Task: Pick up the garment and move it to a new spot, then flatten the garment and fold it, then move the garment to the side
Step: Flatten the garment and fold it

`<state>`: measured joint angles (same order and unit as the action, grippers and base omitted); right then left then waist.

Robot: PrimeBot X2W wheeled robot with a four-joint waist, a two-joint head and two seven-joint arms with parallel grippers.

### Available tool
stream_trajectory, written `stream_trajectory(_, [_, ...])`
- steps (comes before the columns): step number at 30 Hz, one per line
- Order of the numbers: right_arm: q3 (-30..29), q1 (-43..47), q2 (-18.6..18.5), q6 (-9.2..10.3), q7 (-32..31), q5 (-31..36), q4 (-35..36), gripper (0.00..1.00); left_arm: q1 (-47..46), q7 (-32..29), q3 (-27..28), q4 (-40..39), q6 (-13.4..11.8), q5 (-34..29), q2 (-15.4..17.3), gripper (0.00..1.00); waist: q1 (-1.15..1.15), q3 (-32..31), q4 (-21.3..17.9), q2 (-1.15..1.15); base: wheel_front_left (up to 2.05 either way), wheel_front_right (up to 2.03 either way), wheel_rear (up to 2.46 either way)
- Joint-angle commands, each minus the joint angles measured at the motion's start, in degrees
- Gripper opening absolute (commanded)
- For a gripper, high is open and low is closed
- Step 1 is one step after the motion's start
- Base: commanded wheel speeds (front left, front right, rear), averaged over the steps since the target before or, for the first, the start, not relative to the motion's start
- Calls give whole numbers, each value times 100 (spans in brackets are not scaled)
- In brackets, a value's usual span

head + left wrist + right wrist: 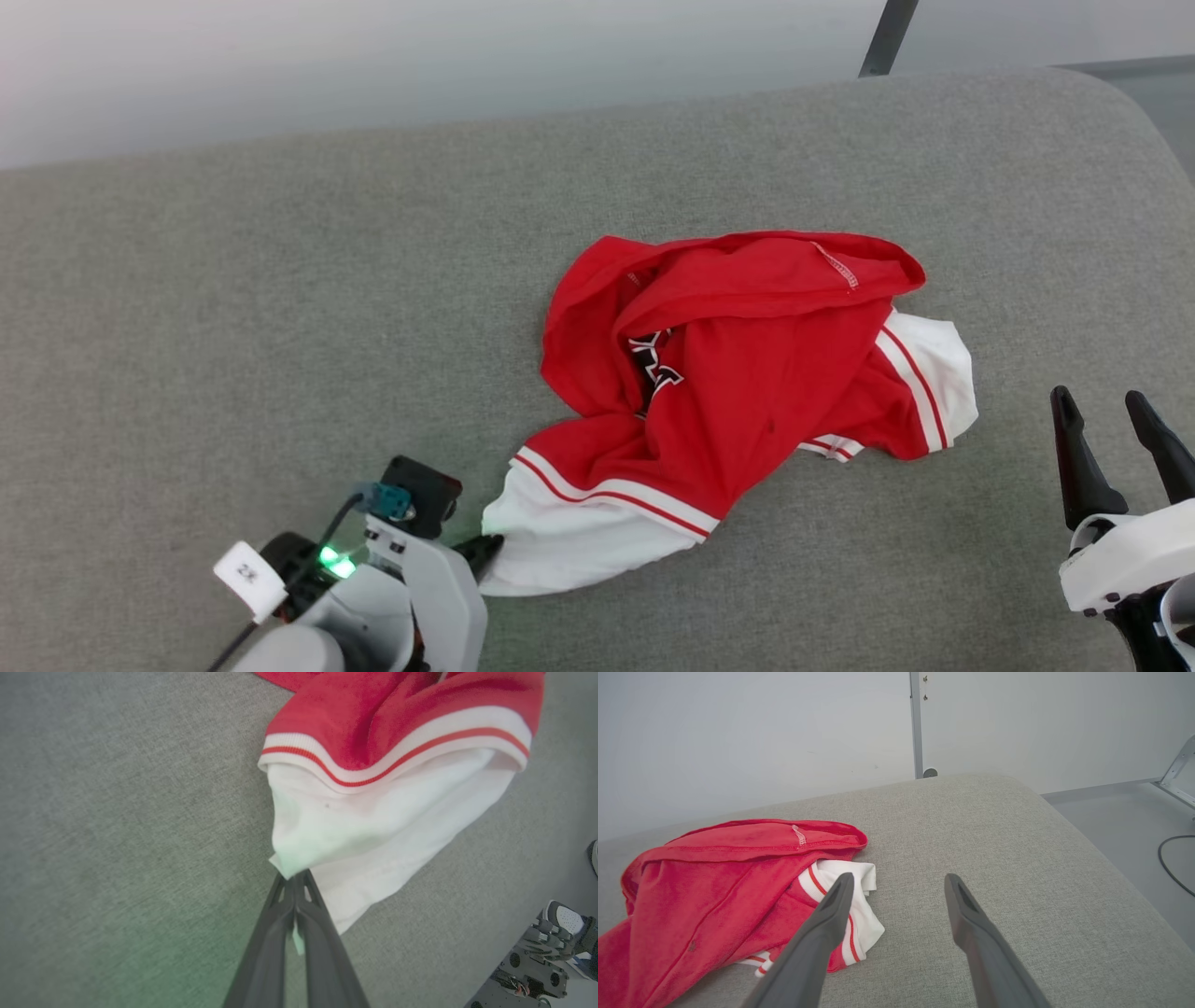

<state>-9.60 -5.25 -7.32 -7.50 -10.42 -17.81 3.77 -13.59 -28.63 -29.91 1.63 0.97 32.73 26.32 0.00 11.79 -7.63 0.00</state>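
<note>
1. Closest to the lens, your left gripper (295,877) has its two dark fingers pressed together, pinching the very corner of the near white sleeve (373,826). A sliver of cloth shows between the fingers lower down. You do have fabric, but it looks like a thin bite.
2. Under everything is the grey cushion (233,327). It has plenty of bare surface on the robot's left and toward the far edge, so choose the new spot there. The right end rounds off toward the floor.
3. Your garment (728,373) lies crumpled right of centre on the cushion, its red body bunched and folded over itself. One white sleeve trails toward the left gripper. Lift straight up and slowly before you travel sideways. Held by one corner, the heap will likely hang long and drag.
4. Your right gripper (1100,411) has its fingers spread wide and holds nothing. It stands apart from the garment, off to its right, near the far sleeve (867,924). Consider a second hold there so the shirt opens out as it rises.
5. Smallest point is the pinched corner. Watch it in the left wrist view. If the white edge creeps toward the fingertips, set the garment down and grip deeper.
</note>
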Motion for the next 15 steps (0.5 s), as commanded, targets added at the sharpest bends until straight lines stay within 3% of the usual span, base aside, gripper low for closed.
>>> stream_trajectory(1, [-14, 57, 7, 1, 15, -22, -15, 100, -7, -76, 30, -164, -73, -40, 86, 0, 0, -44, 32, 0, 0, 0, 0])
stream_trajectory(15, [24, 160, 4, 1, -42, -6, -2, 100, -174, -663, 877, -1560, -445, 67, 1135, 0, 0, -184, 138, 0, 0, 0, 0])
